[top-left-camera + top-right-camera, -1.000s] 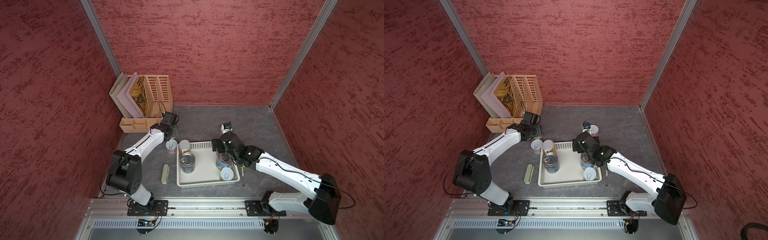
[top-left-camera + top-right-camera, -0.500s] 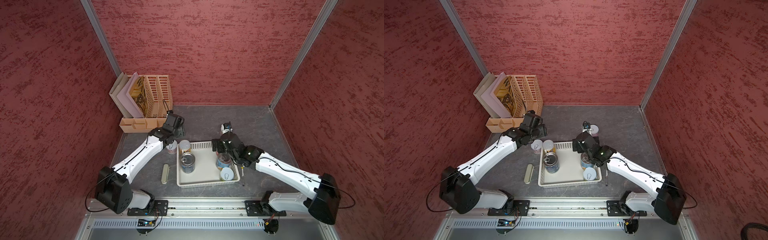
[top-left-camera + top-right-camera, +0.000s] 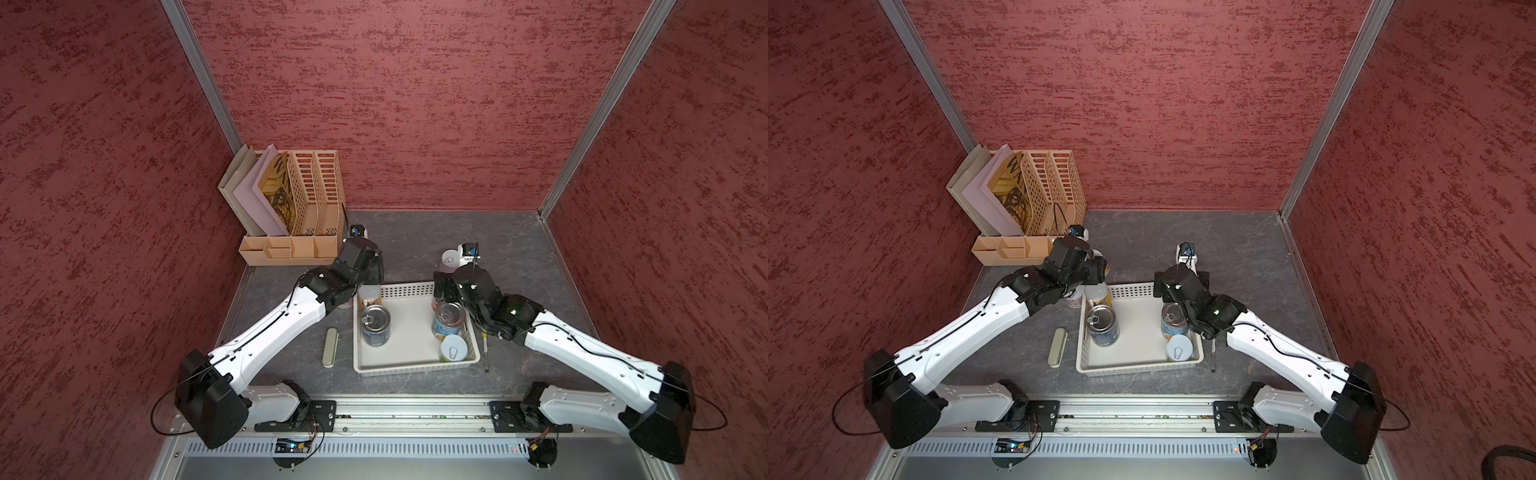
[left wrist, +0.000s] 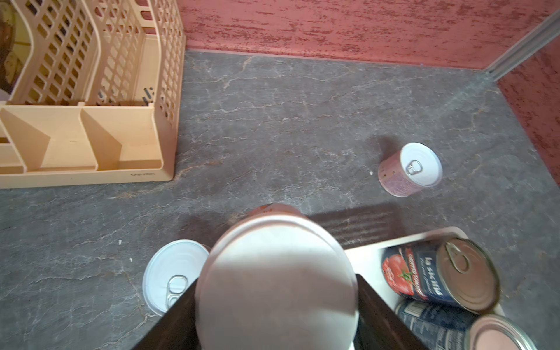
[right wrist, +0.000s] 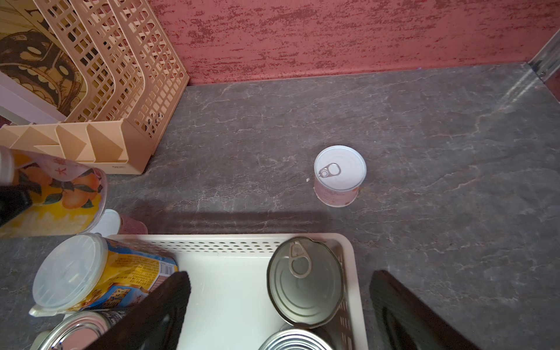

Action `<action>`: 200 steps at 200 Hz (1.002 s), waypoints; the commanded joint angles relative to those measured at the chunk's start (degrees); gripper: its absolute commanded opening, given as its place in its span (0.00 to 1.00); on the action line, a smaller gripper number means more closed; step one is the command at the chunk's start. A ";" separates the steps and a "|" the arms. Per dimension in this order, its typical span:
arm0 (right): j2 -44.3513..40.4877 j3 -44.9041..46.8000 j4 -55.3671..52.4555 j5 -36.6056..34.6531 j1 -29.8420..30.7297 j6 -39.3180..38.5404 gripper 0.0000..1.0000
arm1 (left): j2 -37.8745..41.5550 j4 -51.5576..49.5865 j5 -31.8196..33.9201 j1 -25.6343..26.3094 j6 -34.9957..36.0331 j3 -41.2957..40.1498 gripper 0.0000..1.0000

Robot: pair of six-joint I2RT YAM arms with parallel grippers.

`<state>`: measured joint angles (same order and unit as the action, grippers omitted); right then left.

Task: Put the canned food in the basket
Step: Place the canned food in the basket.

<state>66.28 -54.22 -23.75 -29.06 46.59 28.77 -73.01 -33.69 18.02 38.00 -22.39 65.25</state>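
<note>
My left gripper point(image 4: 276, 306) is shut on a white-topped can point(image 4: 272, 257) with an orange-fruit label point(image 5: 60, 188), held above the table by the white basket's point(image 3: 415, 368) far left corner. In the basket stand a yellow-labelled can point(image 3: 369, 296), two blue-labelled cans point(image 3: 376, 324) point(image 3: 448, 321) and a small white-topped one point(image 3: 453, 351). My right gripper point(image 5: 278, 318) is open over the far right corner, its fingers astride a metal can point(image 5: 303, 281) and the basket wall. One small can point(image 5: 339, 172) stands on the table behind the basket. Another point(image 4: 172, 269) stands beside its left wall.
A tall beige file holder point(image 3: 299, 199) with papers fills the far left corner. An olive oblong case point(image 3: 330, 347) lies left of the basket and a pen point(image 3: 484, 349) lies along its right side. Red walls enclose the table on three sides.
My left arm has stretched forward and carried its can to the right, towards the basket's far left corner. The right arm has moved a little up and to the right, jaws open.
</note>
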 commanded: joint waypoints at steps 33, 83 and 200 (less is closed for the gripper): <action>-3.00 2.32 0.72 -3.06 -1.60 1.20 0.98 | 2.18 -0.32 -1.95 8.28 0.55 3.85 0.42; -3.24 3.01 0.56 -4.10 -2.28 1.83 0.98 | 1.20 -5.19 -2.68 15.75 -4.14 5.43 0.41; -4.79 4.74 1.85 -5.16 -2.73 2.17 0.98 | -3.80 -8.47 -2.68 27.56 -11.59 2.46 0.39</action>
<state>61.98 -49.74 -23.40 -32.95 44.40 30.46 -76.73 -43.75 13.63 65.10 -31.79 68.34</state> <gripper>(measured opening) 0.984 0.710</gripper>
